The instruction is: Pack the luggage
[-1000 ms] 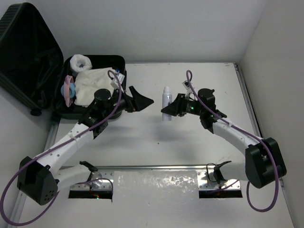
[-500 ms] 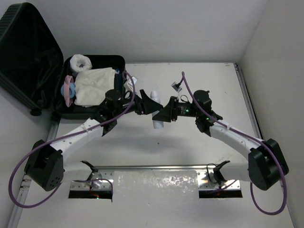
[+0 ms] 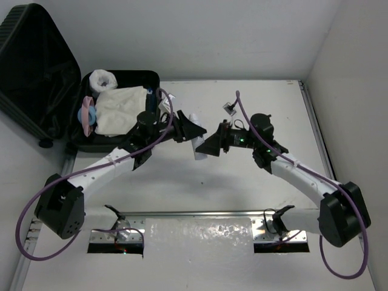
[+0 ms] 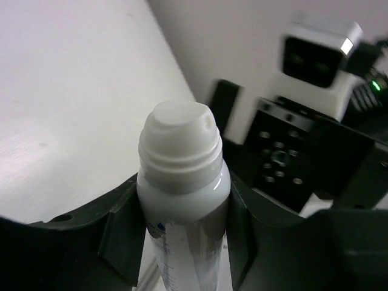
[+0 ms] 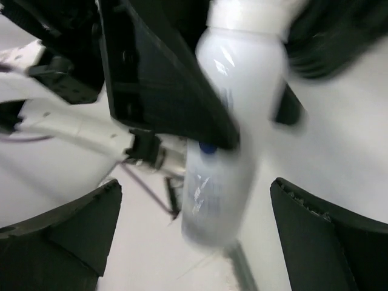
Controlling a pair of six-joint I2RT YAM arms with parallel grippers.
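While the one luggage (image 3: 36,66) stands open at upper left, the left end effector (image 3: 191,130), at centre frame to its right, clamps one white bottle (image 4: 182,176) above the surface (image 3: 254,194). The right end effector (image 3: 211,143) gapes wide, holding nothing.

Loose items: far left.
White plastic bottle (image 4: 182,182) held above centre of white table (image 3: 242,182), cap toward far side. Far left: toilet-paper roll (image 3: 102,79); cream cloth (image 3: 121,110) just near of it; pink-and-blue item (image 3: 88,114) against cloth's left edge.
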